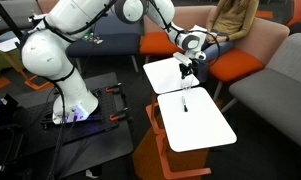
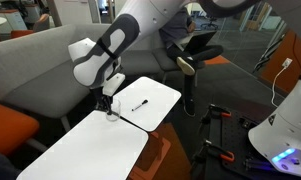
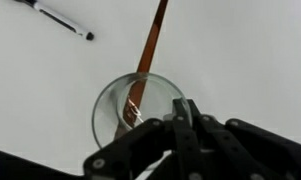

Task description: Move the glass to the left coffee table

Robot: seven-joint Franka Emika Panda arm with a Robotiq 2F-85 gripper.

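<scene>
Clear cylindrical glass (image 3: 135, 108) at orange seam (image 3: 152, 35) between smooth white tops. Left table (image 2: 80, 150): open surface, rounded corners. Gripper (image 2: 108, 102) over rim; nearly shut, gripping it.

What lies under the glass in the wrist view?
Through the glass show white tabletop and an orange strip. The gripper covers its near rim.
</scene>
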